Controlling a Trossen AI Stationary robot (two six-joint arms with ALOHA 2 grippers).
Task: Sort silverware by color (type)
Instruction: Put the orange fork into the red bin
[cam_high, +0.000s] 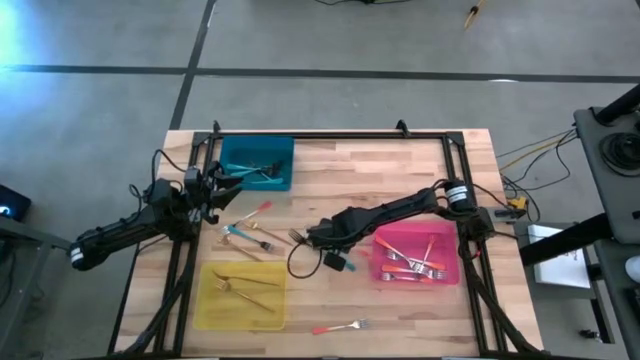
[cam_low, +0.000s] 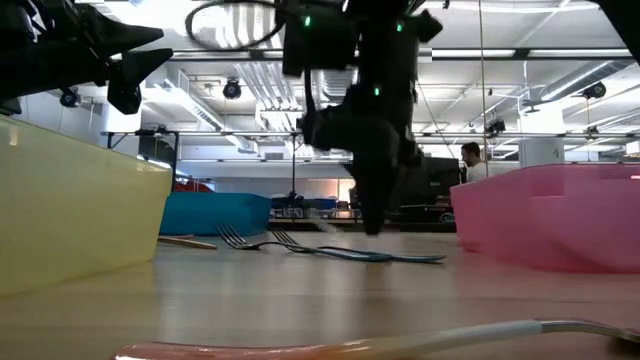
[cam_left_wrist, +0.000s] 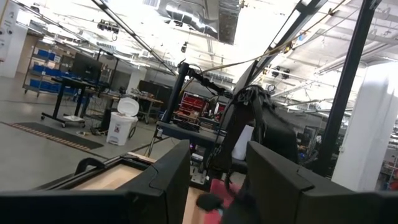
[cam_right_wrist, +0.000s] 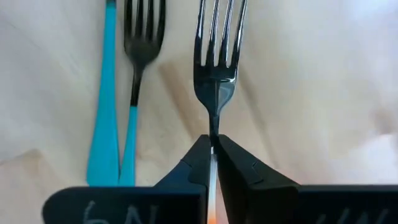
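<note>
My right gripper (cam_right_wrist: 213, 144) (cam_high: 312, 237) points down at mid-table, shut on a fork (cam_right_wrist: 215, 68) with dark metal tines; a strip of orange shows between the fingers. Right beside that fork, two teal-handled forks (cam_right_wrist: 118, 118) lie flat on the wood. More forks (cam_high: 250, 235) lie scattered left of centre, and a coral-handled one (cam_high: 340, 327) lies near the front edge. Several forks rest in the teal tray (cam_high: 258, 162), the yellow tray (cam_high: 240, 295) and the pink tray (cam_high: 415, 255). My left gripper (cam_high: 213, 190) (cam_left_wrist: 217, 186) waits open near the teal tray. My right gripper pinches the fork's thin neck (cam_right_wrist: 214, 127), just below the tines, between its two fingertips. The fingers come steeply from above and lie along the fork. The handle is hidden under the fingers. Whether the fork is clear of the wood, I cannot tell.
A black frame (cam_high: 330, 135) borders the wooden table. The three trays stand at the far left, near left and right. A dark cable loop (cam_high: 300, 262) hangs below my right arm near a small teal piece (cam_high: 335, 262). A person (cam_low: 470, 160) stands far behind the table.
</note>
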